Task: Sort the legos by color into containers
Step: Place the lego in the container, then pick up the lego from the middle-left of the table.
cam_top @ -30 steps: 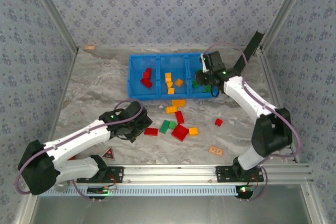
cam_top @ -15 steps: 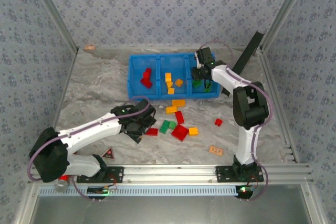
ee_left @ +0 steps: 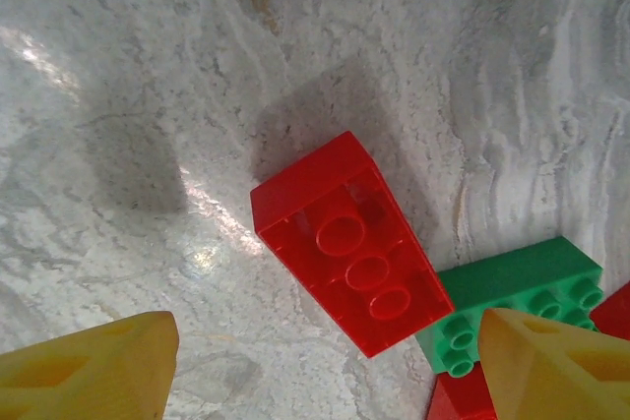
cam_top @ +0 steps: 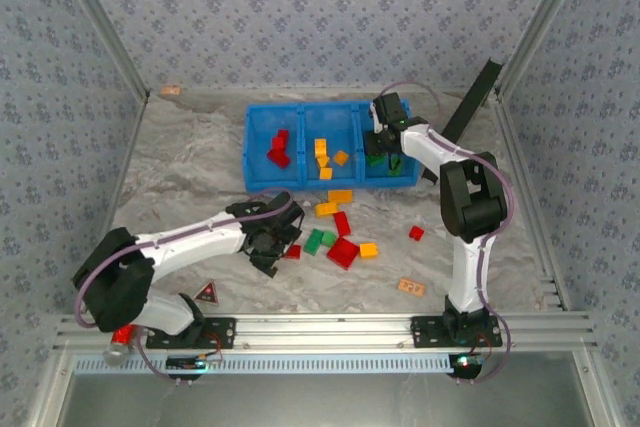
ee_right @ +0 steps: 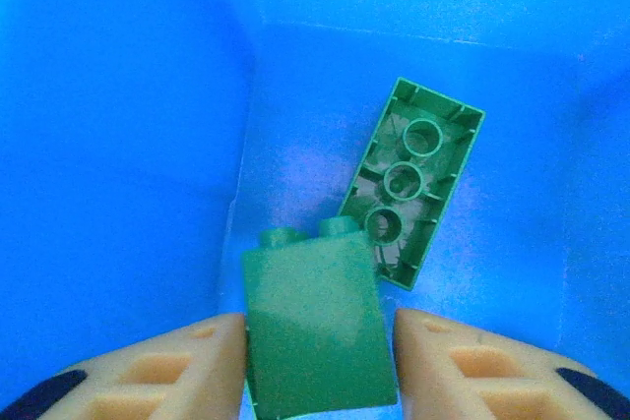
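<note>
My left gripper (ee_left: pixel 325 381) is open, hovering low over a red oblong lego (ee_left: pixel 349 243) lying upside down on the marble table; its yellow fingers (ee_left: pixel 89 366) stand wide on either side. A green lego (ee_left: pixel 522 302) touches that red one's far end. From above, this gripper (cam_top: pixel 275 244) sits at the left of the loose pile. My right gripper (ee_right: pixel 320 361) is inside the right compartment of the blue tray (ee_right: pixel 118 145), open a little around a green lego (ee_right: pixel 315 327), with a sliver of gap at the right finger. Another green lego (ee_right: pixel 413 184) lies upside down on the floor there.
The tray (cam_top: pixel 250 147) holds red legos (cam_top: pixel 278 150) on the left and orange ones (cam_top: pixel 325 157) in the middle. Loose red, green and orange legos (cam_top: pixel 343 252) lie in front of it. A tan block (cam_top: pixel 411 287) and a black strip (cam_top: pixel 470 102) are on the right.
My left gripper has moved right to the red lego at the pile's edge. My right gripper has reached into the right compartment and its jaws have loosened around the green lego.
</note>
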Robot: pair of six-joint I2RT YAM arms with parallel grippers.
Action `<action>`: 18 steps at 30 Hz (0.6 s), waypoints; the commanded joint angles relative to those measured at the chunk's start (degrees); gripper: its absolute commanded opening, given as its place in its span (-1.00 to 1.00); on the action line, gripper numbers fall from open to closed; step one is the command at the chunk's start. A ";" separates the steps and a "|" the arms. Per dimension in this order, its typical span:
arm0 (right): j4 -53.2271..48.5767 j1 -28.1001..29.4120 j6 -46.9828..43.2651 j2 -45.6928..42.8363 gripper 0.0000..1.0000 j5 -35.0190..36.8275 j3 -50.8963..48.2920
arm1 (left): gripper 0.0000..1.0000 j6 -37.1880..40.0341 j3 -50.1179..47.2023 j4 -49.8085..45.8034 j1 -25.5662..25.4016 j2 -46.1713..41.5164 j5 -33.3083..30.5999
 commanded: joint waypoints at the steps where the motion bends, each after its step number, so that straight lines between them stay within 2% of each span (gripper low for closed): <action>1: -0.08 -0.31 0.04 -0.19 0.02 -1.29 1.75 | 0.59 -1.22 0.85 0.86 0.15 2.08 2.16; 6: -1.15 -0.31 -0.28 -1.53 0.08 -1.61 2.69 | 0.58 -0.65 1.54 0.11 0.95 4.55 3.19; 12: -0.95 0.03 -0.79 -5.60 0.09 -2.32 1.61 | 0.54 -4.74 -2.54 3.83 1.51 4.59 5.11; 18: -0.24 0.54 -0.74 -9.02 0.09 -2.87 -0.30 | 0.48 -3.76 -0.89 3.60 1.74 6.87 4.89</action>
